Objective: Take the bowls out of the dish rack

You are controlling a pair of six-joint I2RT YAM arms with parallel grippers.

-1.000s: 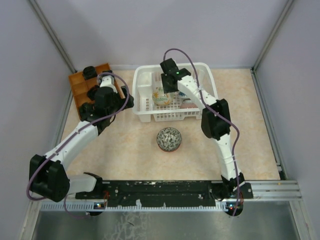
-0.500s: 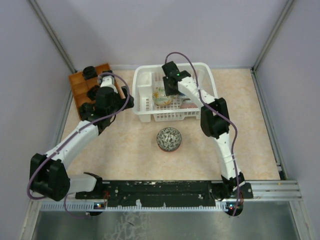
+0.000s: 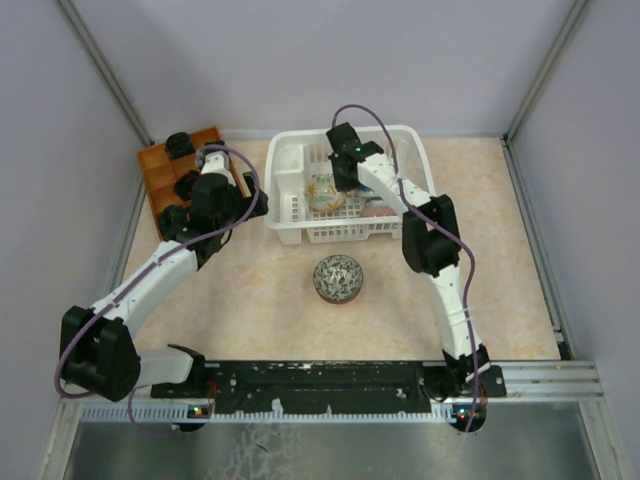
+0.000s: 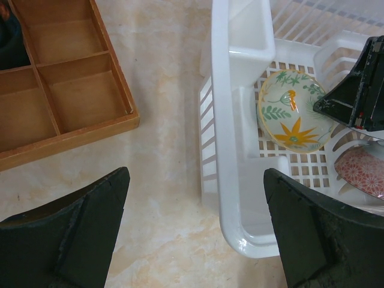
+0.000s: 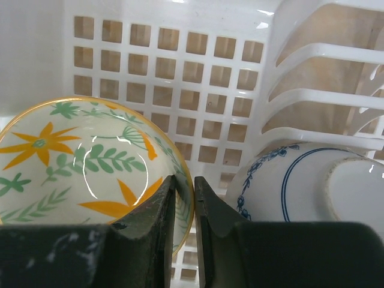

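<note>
The right gripper (image 5: pixel 184 187) had its fingers pinched on the rim of the floral bowl (image 5: pixel 78 162), inside the dish rack (image 5: pixel 198 72) beside a blue-ringed bowl (image 5: pixel 300 180) (foot showing). The left gripper (image 4: pixel 196 180) hung wide open just outside the rack. A dark patterned bowl (image 3: pixel 338 278) sat on the table (image 3: pixel 250 300).

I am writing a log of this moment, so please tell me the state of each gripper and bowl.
Right gripper: shut on the floral bowl rim, inside the dish rack.
Left gripper: open, empty.
Floral bowl: gripped, in the rack.
Blue-ringed bowl: in the rack, tipped, base showing.
Pink bowl: in the rack, partly hidden.
Dark patterned bowl: upright on the table.
</note>
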